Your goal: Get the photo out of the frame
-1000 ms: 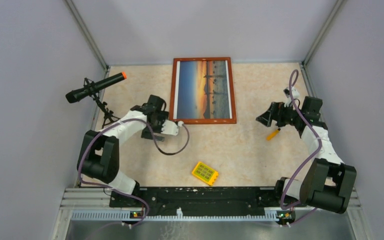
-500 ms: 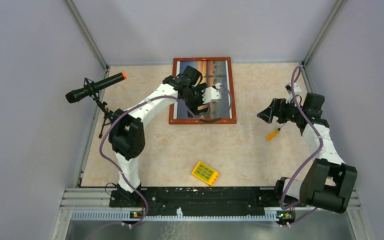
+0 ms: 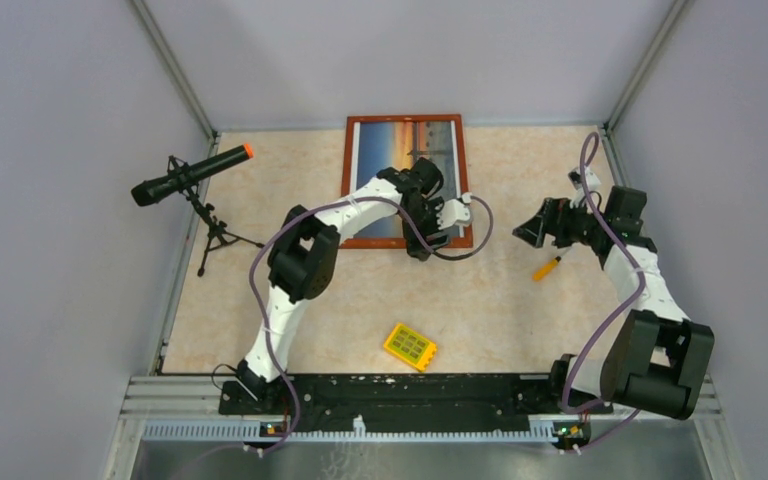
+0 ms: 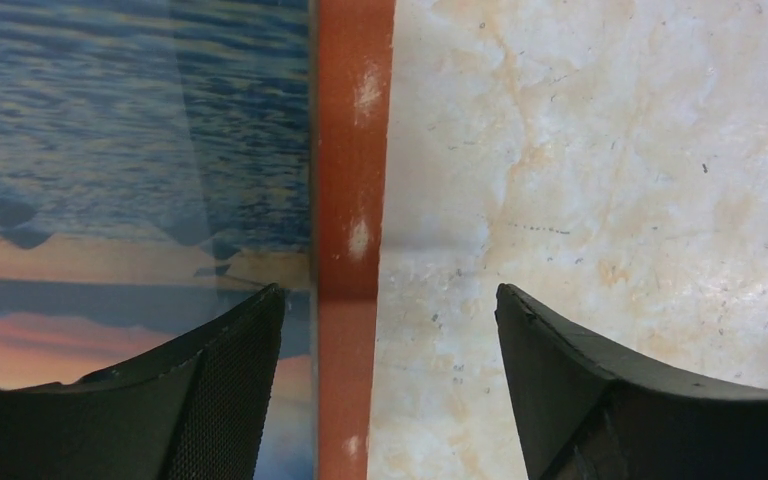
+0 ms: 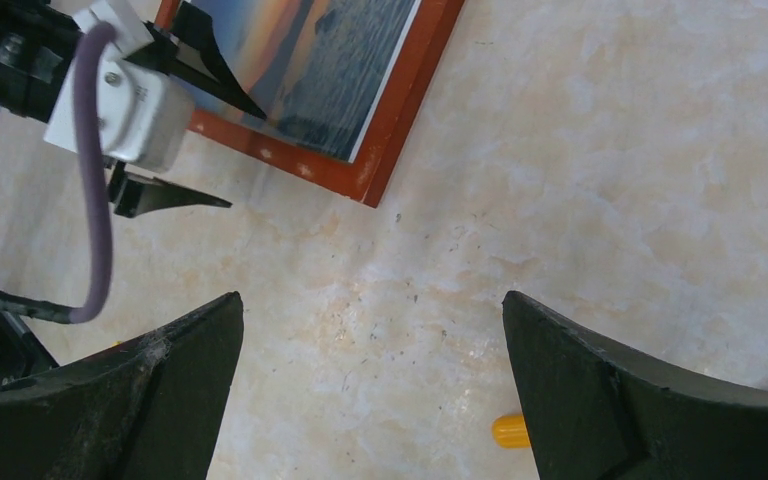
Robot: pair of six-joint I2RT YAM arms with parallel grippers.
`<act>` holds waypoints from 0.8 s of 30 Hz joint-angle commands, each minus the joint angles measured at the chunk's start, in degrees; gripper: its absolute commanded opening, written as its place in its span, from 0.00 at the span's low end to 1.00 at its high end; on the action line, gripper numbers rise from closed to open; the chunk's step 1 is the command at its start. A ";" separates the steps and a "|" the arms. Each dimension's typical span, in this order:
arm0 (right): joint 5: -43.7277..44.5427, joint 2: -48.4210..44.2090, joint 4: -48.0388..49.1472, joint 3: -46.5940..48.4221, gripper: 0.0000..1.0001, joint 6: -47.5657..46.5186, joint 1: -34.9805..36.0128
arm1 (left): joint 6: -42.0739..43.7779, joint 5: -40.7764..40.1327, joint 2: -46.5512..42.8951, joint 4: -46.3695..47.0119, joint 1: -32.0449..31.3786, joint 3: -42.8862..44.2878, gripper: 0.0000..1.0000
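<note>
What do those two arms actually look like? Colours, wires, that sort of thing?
The left arm and right arm are both built of white links joined by chunky black joints. A purple cable runs loosely along each. The left end effector and right end effector each have two black, wedge-shaped fingers tapering to points; one left finger's inner face has a fine mesh texture.

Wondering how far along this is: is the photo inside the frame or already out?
Inside. The photo lies face up, the reddish frame bordering every visible edge.
</note>
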 commanded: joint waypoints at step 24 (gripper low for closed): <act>-0.24 0.19 0.74 2.63 0.99 -3.20 0.67 | 34.87 -18.13 -18.38 5.54 -6.29 -40.57 0.15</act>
